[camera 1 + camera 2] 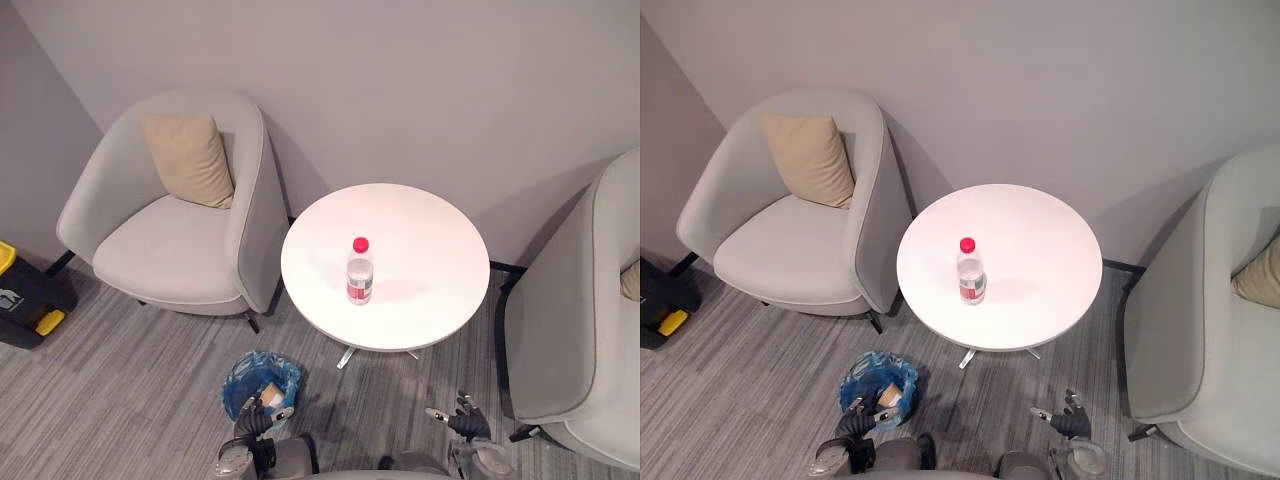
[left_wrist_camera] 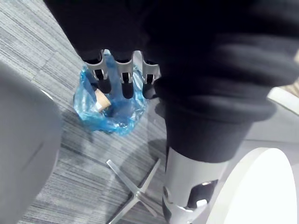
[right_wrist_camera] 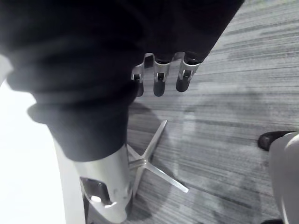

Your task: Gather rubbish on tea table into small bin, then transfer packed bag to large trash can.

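A clear plastic bottle point(image 1: 360, 272) with a red cap stands upright near the middle of the round white tea table point(image 1: 430, 235). On the carpet left of the table's foot sits the small bin point(image 1: 262, 380), lined with a blue bag point(image 2: 110, 112); a brown piece of rubbish point(image 2: 102, 99) lies inside. My left hand point(image 1: 255, 418) hovers just in front of the bin, its fingers point(image 2: 124, 74) straight and holding nothing. My right hand point(image 1: 465, 420) hangs low over the carpet at the table's right, fingers point(image 3: 159, 77) relaxed and empty.
A grey armchair point(image 1: 175, 250) with a tan cushion point(image 1: 188, 158) stands left of the table, and a second armchair point(image 1: 580, 330) on the right. A black and yellow box point(image 1: 20, 295) sits at the far left. The table's metal star foot point(image 3: 149, 163) spreads on the carpet.
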Available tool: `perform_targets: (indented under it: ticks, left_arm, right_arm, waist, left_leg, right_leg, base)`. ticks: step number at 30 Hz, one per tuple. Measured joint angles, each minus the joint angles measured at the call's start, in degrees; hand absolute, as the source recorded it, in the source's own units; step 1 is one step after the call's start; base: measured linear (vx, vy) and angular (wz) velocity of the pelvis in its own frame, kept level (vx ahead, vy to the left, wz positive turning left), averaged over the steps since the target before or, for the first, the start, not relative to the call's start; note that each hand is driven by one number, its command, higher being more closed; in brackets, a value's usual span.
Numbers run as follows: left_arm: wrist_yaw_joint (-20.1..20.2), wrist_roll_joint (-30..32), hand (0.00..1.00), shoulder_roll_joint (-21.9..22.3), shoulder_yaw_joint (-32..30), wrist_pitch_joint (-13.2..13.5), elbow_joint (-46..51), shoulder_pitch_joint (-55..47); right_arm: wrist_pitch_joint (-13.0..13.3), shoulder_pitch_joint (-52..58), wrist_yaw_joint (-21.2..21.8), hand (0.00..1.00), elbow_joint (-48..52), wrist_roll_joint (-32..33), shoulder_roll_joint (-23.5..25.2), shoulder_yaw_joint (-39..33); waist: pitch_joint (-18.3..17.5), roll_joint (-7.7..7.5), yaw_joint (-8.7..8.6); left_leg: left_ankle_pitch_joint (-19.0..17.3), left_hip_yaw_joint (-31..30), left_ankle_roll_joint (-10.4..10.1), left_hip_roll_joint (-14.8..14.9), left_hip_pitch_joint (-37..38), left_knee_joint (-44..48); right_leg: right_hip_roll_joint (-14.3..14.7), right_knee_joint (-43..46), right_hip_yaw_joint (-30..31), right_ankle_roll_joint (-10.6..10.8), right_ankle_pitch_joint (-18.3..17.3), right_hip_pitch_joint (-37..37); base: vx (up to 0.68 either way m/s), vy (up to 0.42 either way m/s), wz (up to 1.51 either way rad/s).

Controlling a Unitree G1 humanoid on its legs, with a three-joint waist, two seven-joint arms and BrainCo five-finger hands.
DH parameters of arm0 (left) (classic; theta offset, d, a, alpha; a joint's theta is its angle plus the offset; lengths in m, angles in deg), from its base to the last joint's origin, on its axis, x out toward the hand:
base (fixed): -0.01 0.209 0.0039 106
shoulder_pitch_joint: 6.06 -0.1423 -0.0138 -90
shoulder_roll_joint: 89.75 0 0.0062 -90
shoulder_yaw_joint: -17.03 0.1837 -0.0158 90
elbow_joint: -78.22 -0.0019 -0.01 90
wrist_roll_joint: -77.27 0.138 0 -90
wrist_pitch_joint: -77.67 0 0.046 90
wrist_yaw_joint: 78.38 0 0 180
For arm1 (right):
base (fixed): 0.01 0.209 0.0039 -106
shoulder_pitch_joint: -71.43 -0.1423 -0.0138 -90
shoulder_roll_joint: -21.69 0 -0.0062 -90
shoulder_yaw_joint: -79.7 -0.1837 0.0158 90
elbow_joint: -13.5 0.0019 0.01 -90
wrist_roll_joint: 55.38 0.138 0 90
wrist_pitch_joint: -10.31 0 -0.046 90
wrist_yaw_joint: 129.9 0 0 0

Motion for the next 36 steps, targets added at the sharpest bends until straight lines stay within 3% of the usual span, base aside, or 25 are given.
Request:
perform_targets:
  ticks: [4,9,14,19,27,36]
  left_arm:
    - [0.0,0.1,0.0,-0.7,0.8,0.0,-0.9,-0.4]
    - [0.0,0.1,0.0,-1.6,1.4,0.0,-1.8,-0.3]
    - [-0.1,0.5,0.0,-2.7,2.4,-0.1,-1.8,-0.9]
    - [-0.1,0.6,0.0,-3.3,2.4,0.0,-1.8,-1.4]
    - [0.0,1.8,0.0,-3.6,2.4,0.0,-1.7,-2.3]
    - [0.1,1.8,0.0,-5.0,2.4,0.0,-1.7,-2.9]
  right_arm:
    - [0.0,-0.5,0.0,0.0,0.3,-0.2,0.2,0.4]
    - [0.2,-0.5,-0.2,0.0,5.2,-2.1,-0.3,0.6]
    - [0.2,0.0,-1.3,0.0,9.6,-4.0,-1.2,0.3]
    - [0.7,1.8,-1.4,0.0,16.2,-5.3,-1.3,-1.9]
    - [1.8,2.8,-0.7,0.0,22.6,-6.8,-1.8,-1.7]
    - [2.5,-0.1,1.7,0.0,23.1,-6.8,-6.1,1.3]
  waist:
    - [-0.4,-0.35,-0.04]
    - [-0.9,-0.58,-0.38]
    - [-1.8,-1.31,-1.43]
    - [-3.1,-1.75,-1.42]
    - [-3.3,-1.61,-1.52]
    - [-3.7,-1.06,-1.53]
  left_leg:
    - [2.0,0.5,0.1,-1.7,4.9,-6.9]
    - [3.9,0.1,-0.2,-1.7,5.8,-11.1]
    - [3.9,0.0,-0.2,-1.8,6.1,-11.7]
    - [3.8,-0.7,-0.1,-1.8,6.8,-11.7]
    - [4.1,-3.0,0.3,-2.1,7.1,-12.4]
    - [4.9,-5.1,0.3,-2.7,6.7,-14.0]
  right_leg:
    - [-0.2,-1.8,1.1,0.2,-0.1,1.8]
    - [0.4,-2.1,1.3,0.2,-0.1,0.8]
    - [0.6,-2.6,1.6,0.2,0.0,0.9]
    - [0.9,-4.9,2.7,0.2,1.5,2.2]
    - [0.9,-6.3,2.7,0.8,2.5,2.9]
    - [0.7,-8.0,1.6,1.2,3.1,2.9]
  base:
    - [0.07,0.024,-0.06]
    - [0.0,-0.024,-0.02]
    - [0.01,-0.019,-0.03]
    - [0.0,0.001,-0.08]
    - [-0.05,-0.003,0.02]
    - [0.0,-0.008,0.06]
